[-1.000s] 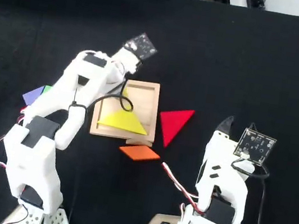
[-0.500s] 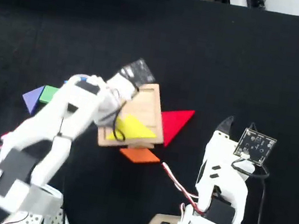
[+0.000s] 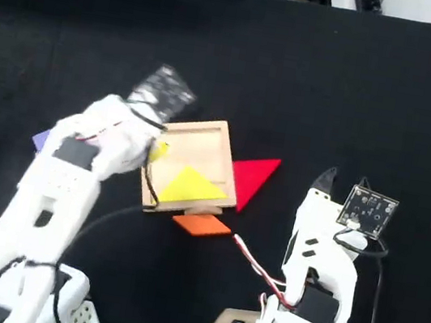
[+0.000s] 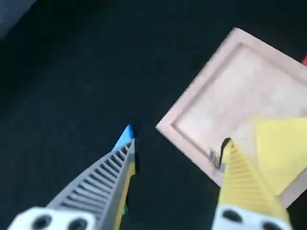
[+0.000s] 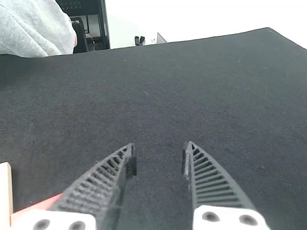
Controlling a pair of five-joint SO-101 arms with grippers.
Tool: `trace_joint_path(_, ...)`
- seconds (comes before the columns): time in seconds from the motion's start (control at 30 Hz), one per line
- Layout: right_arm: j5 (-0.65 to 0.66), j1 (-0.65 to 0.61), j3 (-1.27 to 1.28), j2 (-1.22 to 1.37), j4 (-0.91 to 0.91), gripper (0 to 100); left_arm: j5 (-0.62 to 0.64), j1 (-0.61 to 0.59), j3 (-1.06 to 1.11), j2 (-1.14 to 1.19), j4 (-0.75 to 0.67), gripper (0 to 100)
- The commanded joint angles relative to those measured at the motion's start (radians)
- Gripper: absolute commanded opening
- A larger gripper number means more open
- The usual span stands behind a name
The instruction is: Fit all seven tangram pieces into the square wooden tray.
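The square wooden tray (image 3: 217, 141) lies tilted at mid-table with a yellow triangle (image 3: 191, 185) inside it. A red triangle (image 3: 251, 175) touches its right side, and an orange piece (image 3: 201, 224) lies just in front. My left gripper (image 3: 152, 154) hovers over the tray's left corner. In the left wrist view it (image 4: 177, 155) is open, one finger over the tray rim (image 4: 192, 103), the other beside a blue piece (image 4: 125, 137); the yellow triangle (image 4: 283, 148) lies past the fingertip. My right gripper (image 5: 158, 160) is open over bare cloth, right of the red triangle (image 5: 33, 205).
A purple piece (image 3: 40, 139) peeks out from behind the left arm. The right arm (image 3: 325, 244) stands at the front right. Black cloth covers the table, with open room at the back and far right. A grey garment (image 5: 33, 28) lies beyond the table's far edge.
The left arm swung back to the left, off the tray's far side to its left corner. The tray turned and shifted right against the red triangle. The right arm kept still.
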Motion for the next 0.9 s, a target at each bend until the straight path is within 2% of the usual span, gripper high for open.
trace_joint_path(0.0, 0.009, -0.025, -0.004, 0.114, -0.023, 17.0, 0.164, -0.070, 0.012, -0.146, 0.107, 28)
trace_joint_path(0.13, 0.069, -0.077, -0.004, 0.124, -0.015, 17.0, 0.273, -0.127, 0.082, -0.221, 0.178, 28)
trace_joint_path(0.23, 0.137, -0.124, -0.010, 0.125, 0.031, 17.0, 0.296, -0.160, 0.154, -0.219, 0.213, 28)
trace_joint_path(0.37, 0.166, -0.186, -0.054, 0.127, 0.115, 16.0, 0.232, -0.068, 0.271, -0.187, 0.221, 28)
trace_joint_path(0.47, 0.163, -0.230, -0.174, 0.128, 0.299, 8.3, 0.279, -0.018, 0.309, -0.155, 0.218, 28)
trace_joint_path(0.53, 0.170, -0.322, -0.262, 0.128, 0.430, 6.5, 0.336, -0.050, 0.318, -0.152, 0.189, 28)
trace_joint_path(0.63, 0.172, -0.384, -0.257, 0.128, 0.417, 11.9, 0.367, -0.177, 0.318, -0.147, 0.137, 28)
trace_joint_path(0.7, 0.199, -0.396, -0.260, 0.145, 0.414, 12.9, 0.367, -0.202, 0.343, -0.141, 0.118, 28)
trace_joint_path(0.77, 0.252, -0.407, -0.294, 0.206, 0.414, 12.9, 0.342, -0.162, 0.383, -0.149, 0.121, 28)
trace_joint_path(0.87, 0.262, -0.430, -0.398, 0.397, 0.407, 12.9, 0.296, -0.062, 0.395, -0.149, 0.164, 28)
